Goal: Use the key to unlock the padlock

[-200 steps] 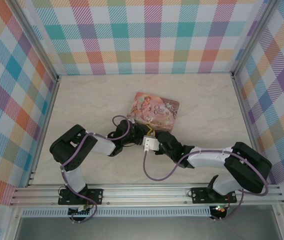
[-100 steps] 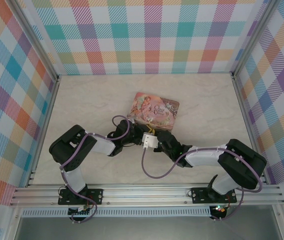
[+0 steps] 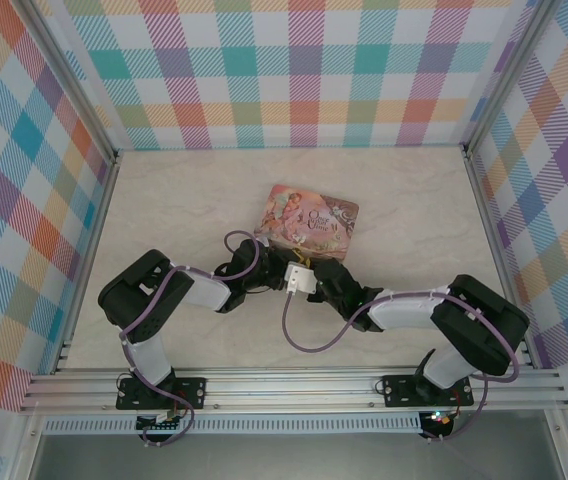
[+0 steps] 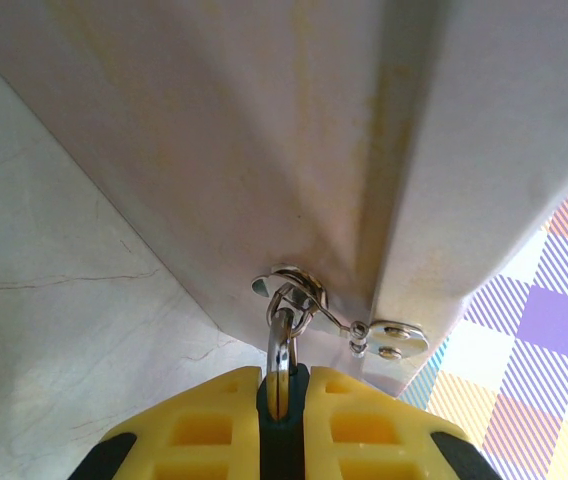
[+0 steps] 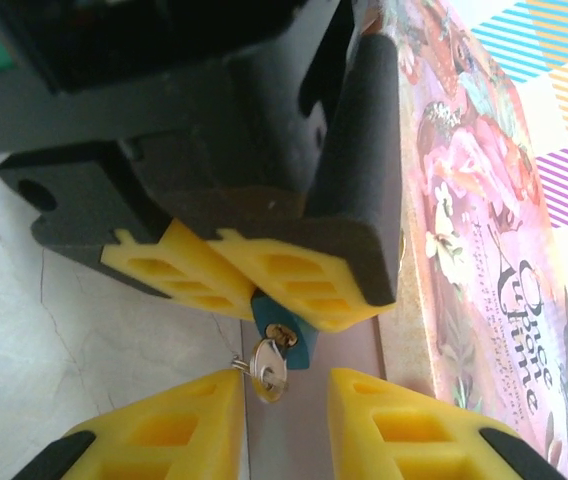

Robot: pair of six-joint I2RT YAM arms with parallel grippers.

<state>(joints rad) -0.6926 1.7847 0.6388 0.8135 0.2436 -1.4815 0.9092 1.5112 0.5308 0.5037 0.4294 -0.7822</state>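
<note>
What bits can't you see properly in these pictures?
1. Left wrist view: the padlock's body is hidden inside the shut left tool; locked or not, I cannot tell.
2. Right wrist view: the key's blade is buried in the padlock, so its turn is unclear.
3. Top view: padlock and key are too small, tucked under the right tool beside the tin.

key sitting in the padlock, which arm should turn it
Right. Its open hand straddles the key, which sits in the padlock. The left hand is shut on the padlock at the tin, so it looks busy steadying it.
</note>
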